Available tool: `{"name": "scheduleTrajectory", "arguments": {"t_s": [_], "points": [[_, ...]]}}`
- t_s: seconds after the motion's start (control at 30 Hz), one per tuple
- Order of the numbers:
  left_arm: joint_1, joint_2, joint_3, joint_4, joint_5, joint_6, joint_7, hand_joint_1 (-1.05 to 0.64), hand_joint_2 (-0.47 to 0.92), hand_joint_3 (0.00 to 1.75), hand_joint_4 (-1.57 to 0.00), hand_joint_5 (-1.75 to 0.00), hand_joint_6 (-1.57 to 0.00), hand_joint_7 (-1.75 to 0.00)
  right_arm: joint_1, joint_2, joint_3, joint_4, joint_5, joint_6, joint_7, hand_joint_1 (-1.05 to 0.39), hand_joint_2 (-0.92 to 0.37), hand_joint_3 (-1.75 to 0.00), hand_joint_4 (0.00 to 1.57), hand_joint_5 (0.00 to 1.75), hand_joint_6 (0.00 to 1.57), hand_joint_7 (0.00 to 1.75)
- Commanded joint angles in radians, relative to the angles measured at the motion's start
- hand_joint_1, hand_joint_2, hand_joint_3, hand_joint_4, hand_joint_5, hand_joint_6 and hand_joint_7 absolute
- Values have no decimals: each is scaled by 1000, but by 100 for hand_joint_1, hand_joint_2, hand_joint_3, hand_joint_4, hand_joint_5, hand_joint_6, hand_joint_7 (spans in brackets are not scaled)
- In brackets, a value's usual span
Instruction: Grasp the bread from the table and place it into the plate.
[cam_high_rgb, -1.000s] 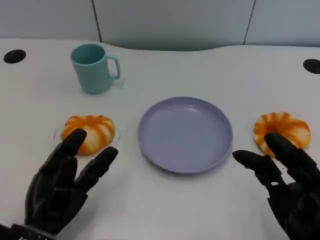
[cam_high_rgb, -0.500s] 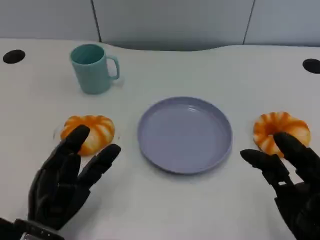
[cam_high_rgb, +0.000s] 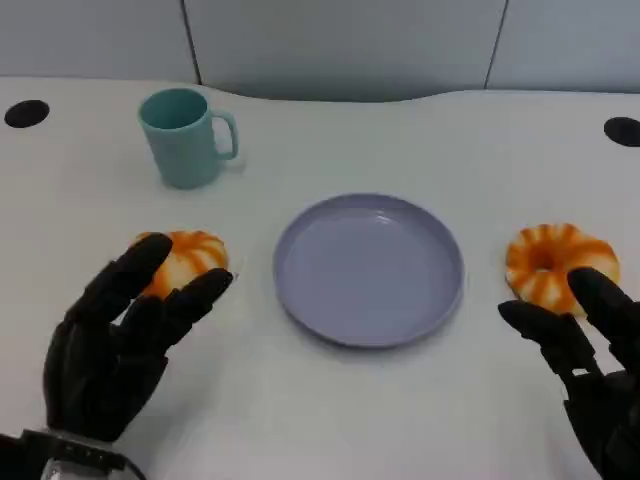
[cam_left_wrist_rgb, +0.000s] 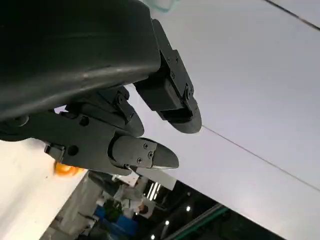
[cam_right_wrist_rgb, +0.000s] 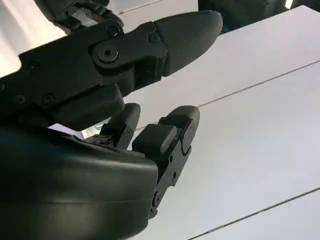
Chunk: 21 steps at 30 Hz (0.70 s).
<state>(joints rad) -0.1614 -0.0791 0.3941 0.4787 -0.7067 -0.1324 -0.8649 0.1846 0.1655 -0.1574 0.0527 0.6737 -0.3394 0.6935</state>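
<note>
1. The left hand (cam_high_rgb: 115, 345), fingers spread and holding nothing, has moved forward over the left bread (cam_high_rgb: 185, 258).
2. The right hand (cam_high_rgb: 590, 370), also spread and free, has stayed by the right bread (cam_high_rgb: 553, 262).
3. The plate (cam_high_rgb: 368, 268) waits between them, so the left grasp seems next.

Worktop: a white, matte surface (cam_high_rgb: 330, 400) that fills most of the head view, evenly lit, with soft shadows.
Far edge: the back rim of the worktop (cam_high_rgb: 350, 97) runs in a shallow wave, dipping in the middle.
Cable holes: one round black opening near the far left corner (cam_high_rgb: 25, 113), another near the far right corner (cam_high_rgb: 622, 131).
Wall: pale grey panels (cam_high_rgb: 340, 45) behind the worktop, split by thin dark vertical seams (cam_high_rgb: 191, 42).
Beyond: in the left wrist view, a dim room past the panels (cam_left_wrist_rgb: 165, 215) with small bright ceiling lights and blurred furniture.
</note>
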Motion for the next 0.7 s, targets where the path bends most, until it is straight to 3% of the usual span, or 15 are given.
{"name": "scheduleTrajectory", "arguments": {"t_s": [0.03, 0.13, 0.27, 0.47, 0.7], "points": [[-2, 50, 12, -72, 114, -213, 19, -30, 92, 8, -80, -31, -89, 0, 3, -14, -16, -12, 10, -5, 4, -60, -92, -12, 43, 75, 74, 0], [-63, 184, 42, -177, 389, -628, 62, -37, 82, 1, -68, -14, -71, 0, -4, -21, -19, -10, 13, 1, 6, -59, -92, -13, 43, 75, 74, 0], [-133, 307, 52, -143, 585, -789, 150, -43, 80, 0, -54, -2, -57, 0, -12, -25, -17, -9, 13, 3, 9, -59, -92, -11, 44, 75, 75, 1], [-241, 492, 41, -89, 1017, -903, 399, -59, 82, 0, -37, 0, -35, 0, -18, -28, -16, -7, 11, 4, 6, -59, -92, -11, 45, 74, 75, 1], [-411, 664, -151, 37, 1461, -867, 782, -62, 81, 1, -33, 0, -32, 0, -26, -26, -15, 0, 13, 0, 11, -58, -92, -11, 46, 74, 75, 1]]}}
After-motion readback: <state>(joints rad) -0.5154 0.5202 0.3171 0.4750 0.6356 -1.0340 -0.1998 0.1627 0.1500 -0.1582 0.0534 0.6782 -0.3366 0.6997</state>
